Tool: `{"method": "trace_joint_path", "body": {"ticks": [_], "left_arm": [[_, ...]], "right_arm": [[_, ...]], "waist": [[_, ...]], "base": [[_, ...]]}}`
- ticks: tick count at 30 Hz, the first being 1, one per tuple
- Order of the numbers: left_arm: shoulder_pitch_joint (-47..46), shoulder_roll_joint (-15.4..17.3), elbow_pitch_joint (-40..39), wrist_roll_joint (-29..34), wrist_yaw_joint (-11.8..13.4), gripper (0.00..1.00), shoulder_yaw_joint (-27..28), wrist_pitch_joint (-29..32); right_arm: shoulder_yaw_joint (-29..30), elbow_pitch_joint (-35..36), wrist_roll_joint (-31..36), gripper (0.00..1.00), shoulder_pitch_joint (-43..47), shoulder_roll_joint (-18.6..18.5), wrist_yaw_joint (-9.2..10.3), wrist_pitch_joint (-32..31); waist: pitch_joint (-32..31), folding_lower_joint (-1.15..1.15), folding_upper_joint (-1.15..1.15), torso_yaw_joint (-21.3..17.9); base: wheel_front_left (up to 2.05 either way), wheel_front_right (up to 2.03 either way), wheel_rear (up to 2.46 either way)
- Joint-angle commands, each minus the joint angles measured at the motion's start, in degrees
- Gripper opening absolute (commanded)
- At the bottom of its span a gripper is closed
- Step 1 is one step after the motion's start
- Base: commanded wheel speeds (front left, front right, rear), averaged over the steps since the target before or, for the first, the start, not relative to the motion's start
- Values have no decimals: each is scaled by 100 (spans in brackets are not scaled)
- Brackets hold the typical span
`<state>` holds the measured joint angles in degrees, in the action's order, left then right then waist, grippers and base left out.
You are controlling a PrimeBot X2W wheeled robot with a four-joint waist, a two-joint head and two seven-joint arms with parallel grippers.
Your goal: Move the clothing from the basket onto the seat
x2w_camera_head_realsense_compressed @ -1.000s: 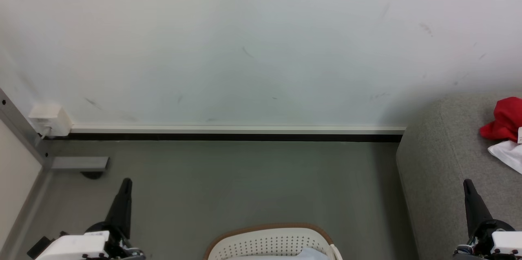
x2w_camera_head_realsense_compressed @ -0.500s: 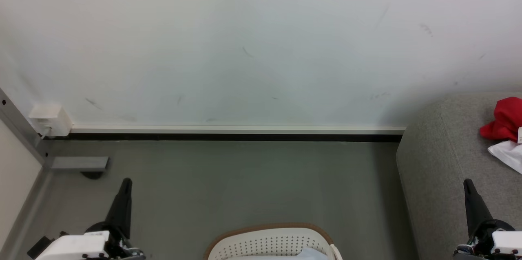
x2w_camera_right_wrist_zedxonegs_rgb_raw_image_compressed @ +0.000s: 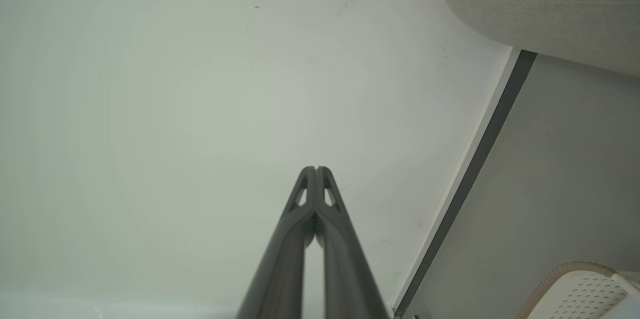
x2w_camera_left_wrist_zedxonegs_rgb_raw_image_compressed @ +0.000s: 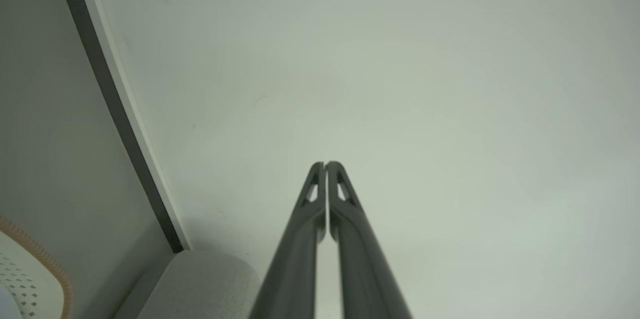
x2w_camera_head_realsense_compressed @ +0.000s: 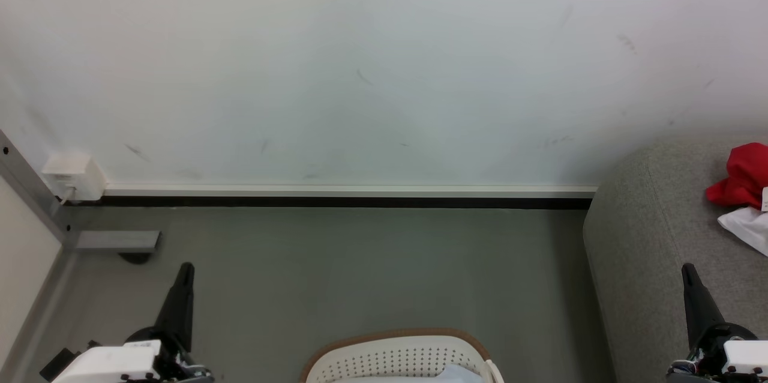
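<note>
The white perforated basket with its tan-brown rim pokes in at the bottom middle of the head view, a pale fabric fold showing inside. Red clothing with a white part lies on the grey seat at the right edge. My left gripper points up at the lower left, shut, with nothing in it. My right gripper points up at the lower right beside the seat's arm, also shut and empty. In the wrist views both pairs of fingers meet at the tips before the white wall. The basket's rim shows in both wrist views.
A white wall with a dark skirting strip runs across the back. A white socket box and a grey metal post with a foot stand at the left. Grey floor lies between the basket and the wall.
</note>
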<state>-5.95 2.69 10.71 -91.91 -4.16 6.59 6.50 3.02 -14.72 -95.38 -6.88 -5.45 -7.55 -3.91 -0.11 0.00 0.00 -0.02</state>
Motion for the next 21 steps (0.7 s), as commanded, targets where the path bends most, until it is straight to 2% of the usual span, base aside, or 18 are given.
{"method": "trace_joint_path", "body": {"ticks": [1,21], "left_arm": [[-36,36,-13,-83,-9,0,17,25],[-35,35,-14,-83,-9,0,17,25]], "right_arm": [[-4,30,-43,0,-21,-44,12,32],[-64,36,-83,0,-14,-94,12,82]], "waist": [[0,0,0,0],[0,0,0,0]], "base": [[0,0,0],[0,0,0]]}}
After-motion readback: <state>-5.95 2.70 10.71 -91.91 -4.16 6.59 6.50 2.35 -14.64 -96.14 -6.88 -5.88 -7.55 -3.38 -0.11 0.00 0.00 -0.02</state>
